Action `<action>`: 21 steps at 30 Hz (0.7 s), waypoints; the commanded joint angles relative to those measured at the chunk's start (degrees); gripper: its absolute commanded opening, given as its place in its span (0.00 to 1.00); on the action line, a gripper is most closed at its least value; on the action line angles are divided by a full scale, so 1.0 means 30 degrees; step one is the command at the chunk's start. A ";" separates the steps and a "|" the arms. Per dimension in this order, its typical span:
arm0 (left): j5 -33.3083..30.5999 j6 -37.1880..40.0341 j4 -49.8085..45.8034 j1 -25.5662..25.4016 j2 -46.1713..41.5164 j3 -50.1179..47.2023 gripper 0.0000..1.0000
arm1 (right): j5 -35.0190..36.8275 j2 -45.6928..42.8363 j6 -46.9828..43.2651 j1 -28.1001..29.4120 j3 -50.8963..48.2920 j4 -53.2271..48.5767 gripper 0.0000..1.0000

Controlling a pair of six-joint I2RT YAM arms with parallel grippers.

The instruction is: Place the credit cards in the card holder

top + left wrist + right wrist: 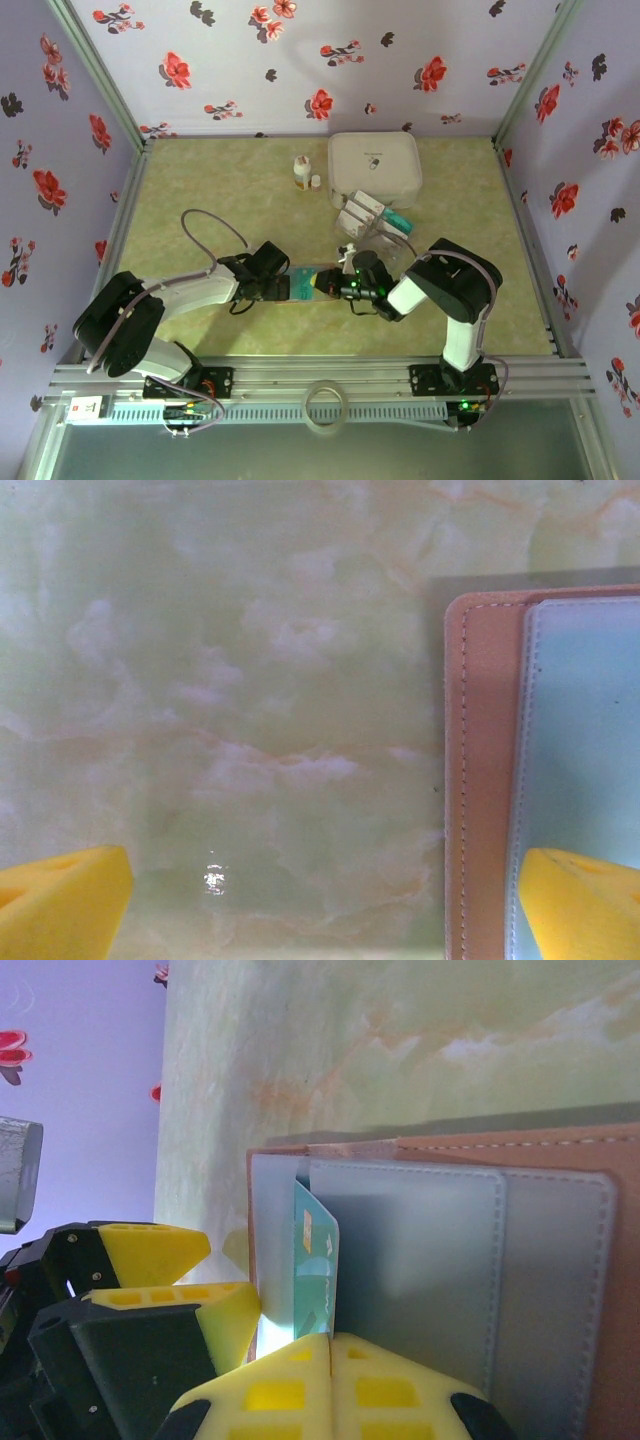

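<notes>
Two bottles (302, 172) and a box (375, 165) stand beyond the credit cards (364, 212).

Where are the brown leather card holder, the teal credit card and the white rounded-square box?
brown leather card holder (480, 780): left wrist view, its stitched brown border.
teal credit card (316, 1260): right wrist view, its printed face.
white rounded-square box (375, 165): top external view, middle of its lid.
</notes>
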 commanded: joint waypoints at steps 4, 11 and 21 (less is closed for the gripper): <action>-0.0531 -0.0252 -0.0458 -0.0142 -0.0093 -0.0344 1.00 | -0.0448 0.0877 -0.0696 0.0178 0.0755 -0.2939 0.00; -0.0479 -0.0438 -0.0554 -0.0120 -0.0365 -0.0227 1.00 | -0.0356 -0.0579 -0.1612 0.0177 0.1440 -0.6033 0.31; -0.0442 -0.0293 -0.1802 0.1081 -0.1996 0.0385 1.00 | 0.1092 -0.4134 -0.5507 0.0162 0.5363 -1.5799 0.53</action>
